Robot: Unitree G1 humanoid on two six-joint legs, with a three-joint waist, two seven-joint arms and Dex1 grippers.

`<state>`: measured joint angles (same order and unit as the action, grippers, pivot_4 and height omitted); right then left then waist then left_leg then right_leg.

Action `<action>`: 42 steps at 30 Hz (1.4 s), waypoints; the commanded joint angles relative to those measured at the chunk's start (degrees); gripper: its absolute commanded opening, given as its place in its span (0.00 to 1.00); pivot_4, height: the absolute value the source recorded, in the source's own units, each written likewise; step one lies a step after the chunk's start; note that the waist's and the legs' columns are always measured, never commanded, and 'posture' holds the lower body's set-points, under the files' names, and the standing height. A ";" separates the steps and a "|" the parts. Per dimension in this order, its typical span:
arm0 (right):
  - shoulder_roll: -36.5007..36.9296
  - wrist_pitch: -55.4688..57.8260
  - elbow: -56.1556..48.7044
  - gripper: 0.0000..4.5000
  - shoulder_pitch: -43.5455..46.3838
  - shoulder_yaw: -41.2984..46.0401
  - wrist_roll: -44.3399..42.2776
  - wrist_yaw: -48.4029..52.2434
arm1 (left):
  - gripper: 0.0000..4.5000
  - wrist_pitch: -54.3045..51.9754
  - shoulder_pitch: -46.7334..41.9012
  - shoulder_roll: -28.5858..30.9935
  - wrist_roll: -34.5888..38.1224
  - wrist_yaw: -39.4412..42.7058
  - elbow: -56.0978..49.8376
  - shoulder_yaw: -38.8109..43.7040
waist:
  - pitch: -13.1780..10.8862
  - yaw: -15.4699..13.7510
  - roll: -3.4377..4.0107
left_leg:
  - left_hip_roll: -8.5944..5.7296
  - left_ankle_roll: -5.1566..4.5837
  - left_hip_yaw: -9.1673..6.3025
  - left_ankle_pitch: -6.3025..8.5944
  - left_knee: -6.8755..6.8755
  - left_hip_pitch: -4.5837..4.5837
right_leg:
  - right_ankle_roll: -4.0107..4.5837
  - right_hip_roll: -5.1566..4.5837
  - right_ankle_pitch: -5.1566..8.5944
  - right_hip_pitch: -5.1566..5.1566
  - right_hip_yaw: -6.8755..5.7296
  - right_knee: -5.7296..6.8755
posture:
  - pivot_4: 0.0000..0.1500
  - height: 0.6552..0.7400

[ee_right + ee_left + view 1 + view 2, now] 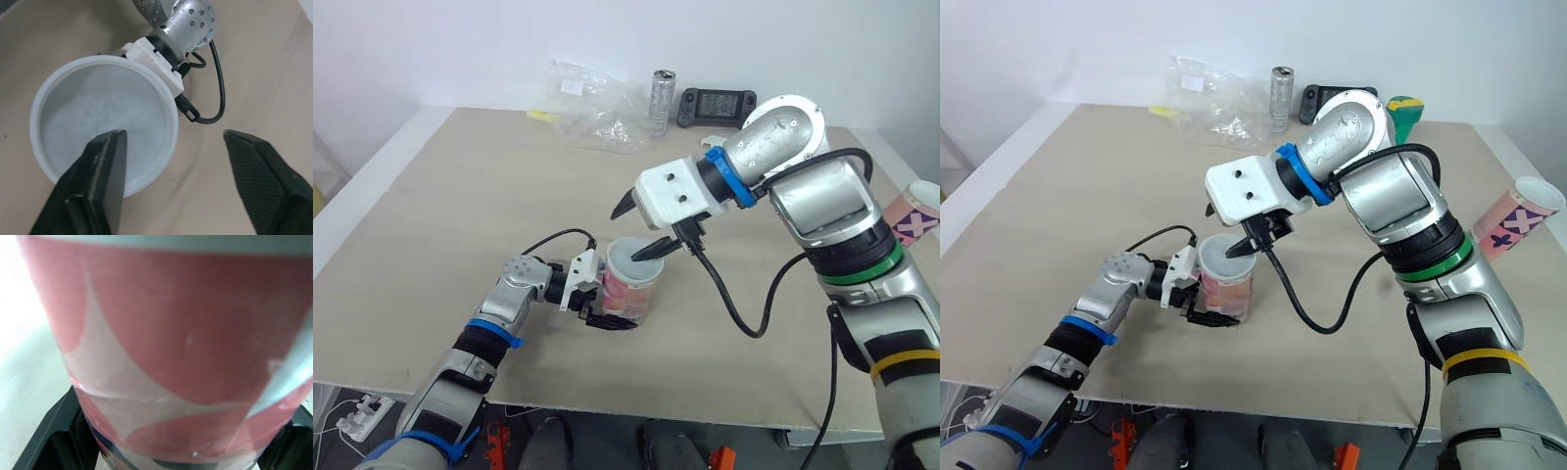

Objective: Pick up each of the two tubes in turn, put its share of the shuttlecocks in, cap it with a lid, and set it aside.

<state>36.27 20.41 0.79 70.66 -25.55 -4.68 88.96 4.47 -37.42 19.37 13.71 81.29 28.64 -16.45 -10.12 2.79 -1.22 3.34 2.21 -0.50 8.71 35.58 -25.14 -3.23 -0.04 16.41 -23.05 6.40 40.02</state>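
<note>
**Tube** point(631, 294), pink and white: held upright near the 6 o'clock edge of the table point(440, 196), long axis vertical. It is clamped round its lower body by the left gripper point(607, 299), entered from 9 o'clock.

**Lid** point(98, 112), white: laid on the tube's mouth; whether it is pressed home cannot be told.

**Right gripper** point(178, 171): spread wide directly above, one finger over the lid, the other clear of its rim toward 11 o'clock.

**Contents:** hidden.

**Second tube** point(1520, 217): upright at 3 o'clock, its lower end hidden behind the right arm.
</note>
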 commanded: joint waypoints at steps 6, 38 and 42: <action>4.87 8.73 0.91 0.65 3.61 8.39 -12.14 3.54 | 0.80 -1.00 1.11 1.17 -3.16 -0.72 2.33 -1.05 | -0.02 -0.02 -0.02 | 0.00 0.01 0.00 -0.02 -0.07 -0.04 | -0.06 -0.01 0.02 -0.02 -0.01 -0.02 | 1.00 0.99; 0.38 0.95 -4.06 0.01 -6.24 -1.13 -3.52 2.08 | 0.80 -2.56 1.43 2.48 -2.85 -1.04 0.65 -0.61 | 0.89 0.75 -0.54 | 0.21 0.08 0.11 0.02 -0.19 0.76 | 0.35 0.04 0.10 0.21 -0.01 -0.03 | 1.00 0.99; 1.14 9.14 -0.82 0.07 -3.82 6.92 -9.71 0.45 | 0.80 -2.40 1.43 2.40 -2.87 -0.96 0.66 -0.54 | 0.86 1.02 -0.49 | 0.21 0.06 0.17 0.00 -0.26 0.48 | 0.42 0.00 0.04 0.15 -0.01 -0.02 | 1.00 0.99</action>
<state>35.95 25.62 -0.76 64.53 -24.21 -10.99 89.52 2.60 -36.80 20.86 13.42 81.12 27.87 -16.32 -9.27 3.81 -1.71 3.56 2.26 -0.33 8.71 35.33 -24.80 -2.81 -0.03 16.44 -23.02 6.37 40.00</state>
